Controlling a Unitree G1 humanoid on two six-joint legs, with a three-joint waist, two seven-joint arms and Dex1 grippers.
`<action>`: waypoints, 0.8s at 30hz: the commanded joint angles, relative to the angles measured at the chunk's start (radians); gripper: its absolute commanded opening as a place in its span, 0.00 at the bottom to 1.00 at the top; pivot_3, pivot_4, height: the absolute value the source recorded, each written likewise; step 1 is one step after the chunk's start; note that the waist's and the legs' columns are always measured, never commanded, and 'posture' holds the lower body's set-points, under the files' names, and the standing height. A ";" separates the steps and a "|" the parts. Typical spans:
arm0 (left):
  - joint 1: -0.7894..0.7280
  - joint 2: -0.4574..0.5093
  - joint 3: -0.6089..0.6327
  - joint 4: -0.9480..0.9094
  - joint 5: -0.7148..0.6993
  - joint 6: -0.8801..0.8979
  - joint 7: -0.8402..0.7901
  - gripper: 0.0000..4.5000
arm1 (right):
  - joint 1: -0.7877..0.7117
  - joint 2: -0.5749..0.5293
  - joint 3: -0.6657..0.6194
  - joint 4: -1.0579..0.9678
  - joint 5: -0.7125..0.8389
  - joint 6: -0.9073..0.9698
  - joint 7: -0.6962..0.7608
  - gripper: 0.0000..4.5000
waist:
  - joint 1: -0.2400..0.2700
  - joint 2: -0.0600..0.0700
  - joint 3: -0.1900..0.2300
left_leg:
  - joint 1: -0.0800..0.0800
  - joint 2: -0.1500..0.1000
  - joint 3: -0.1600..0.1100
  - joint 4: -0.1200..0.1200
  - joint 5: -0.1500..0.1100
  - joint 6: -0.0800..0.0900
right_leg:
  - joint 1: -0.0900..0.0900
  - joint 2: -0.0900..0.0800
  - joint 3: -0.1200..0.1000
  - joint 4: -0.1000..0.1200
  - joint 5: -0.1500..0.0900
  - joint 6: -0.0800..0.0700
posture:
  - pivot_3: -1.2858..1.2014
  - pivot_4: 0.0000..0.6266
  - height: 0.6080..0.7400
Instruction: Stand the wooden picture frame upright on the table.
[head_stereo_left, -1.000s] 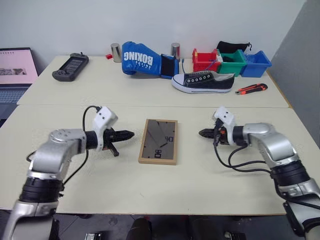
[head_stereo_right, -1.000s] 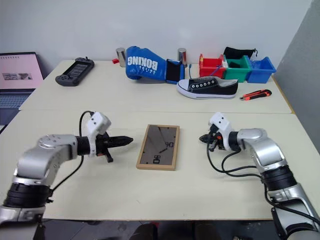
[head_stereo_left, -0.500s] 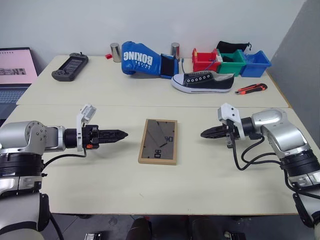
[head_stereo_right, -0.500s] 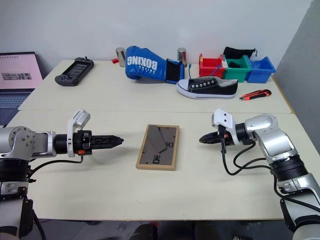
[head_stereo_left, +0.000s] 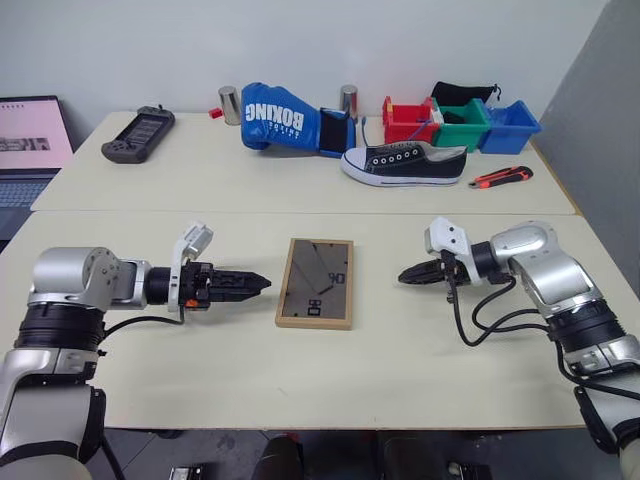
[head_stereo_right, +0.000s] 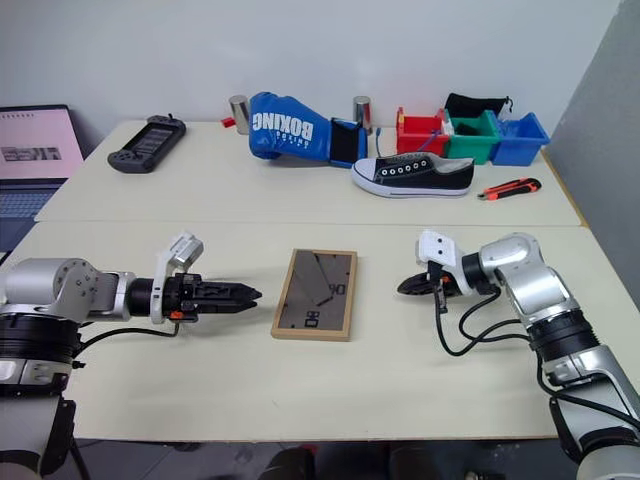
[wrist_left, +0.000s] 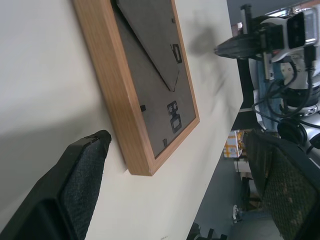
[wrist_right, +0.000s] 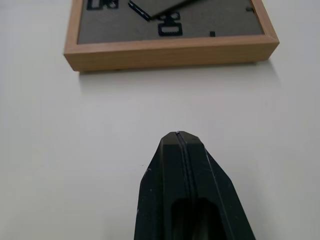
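The wooden picture frame (head_stereo_left: 316, 283) lies flat on the table (head_stereo_left: 400, 360), dark back panel and folded stand facing up. My left gripper (head_stereo_left: 262, 284) slants down toward the frame's left edge, a short gap away. In the left wrist view its fingers (wrist_left: 82, 175) stand wide apart, open, with the frame (wrist_left: 150, 90) near corner ahead of them. My right gripper (head_stereo_left: 405, 274) is shut and empty, pointing at the frame's right edge from a hand's width off. The right wrist view has its closed tip (wrist_right: 177, 135) short of the frame (wrist_right: 170, 50).
On the far table section sit a blue boxing glove (head_stereo_left: 280, 117), a black sneaker (head_stereo_left: 405, 163), red, green and blue bins (head_stereo_left: 462, 125), a utility knife (head_stereo_left: 502, 177), a game controller (head_stereo_left: 138, 134) and two metal cylinders (head_stereo_left: 230, 103). A laptop (head_stereo_left: 30, 140) is at far left.
My left wrist has rolled, and its fingers have gone from shut to open. The right gripper stays shut and has barely shifted. The frame has not moved.
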 joint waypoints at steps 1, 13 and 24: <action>0.002 -0.053 0.009 -0.006 -0.003 -0.016 0.026 1.00 | -0.017 0.045 0.020 0.043 -0.041 -0.062 -0.033 0.00 | 0.001 0.000 0.000 | 0.000 0.000 0.000 0.000 0.000 0.000 | 0.000 0.000 0.000 0.000 0.000 0.000 | 0.52 0.24 1.00; 0.038 -0.061 -0.006 0.024 0.020 -0.021 0.053 1.00 | 0.044 0.122 0.063 0.006 -0.080 -0.074 -0.066 0.00 | -0.002 0.000 0.000 | 0.000 0.000 0.000 0.001 0.000 0.000 | 0.000 0.000 0.000 0.001 0.000 0.000 | 0.52 0.24 1.00; 0.042 -0.122 -0.045 0.046 0.049 -0.069 0.057 1.00 | 0.046 0.211 0.104 -0.022 -0.104 -0.051 -0.112 0.00 | 0.002 0.000 0.000 | 0.002 0.000 0.000 0.002 0.000 0.000 | 0.002 -0.001 0.000 0.001 0.000 0.000 | 0.52 0.24 1.00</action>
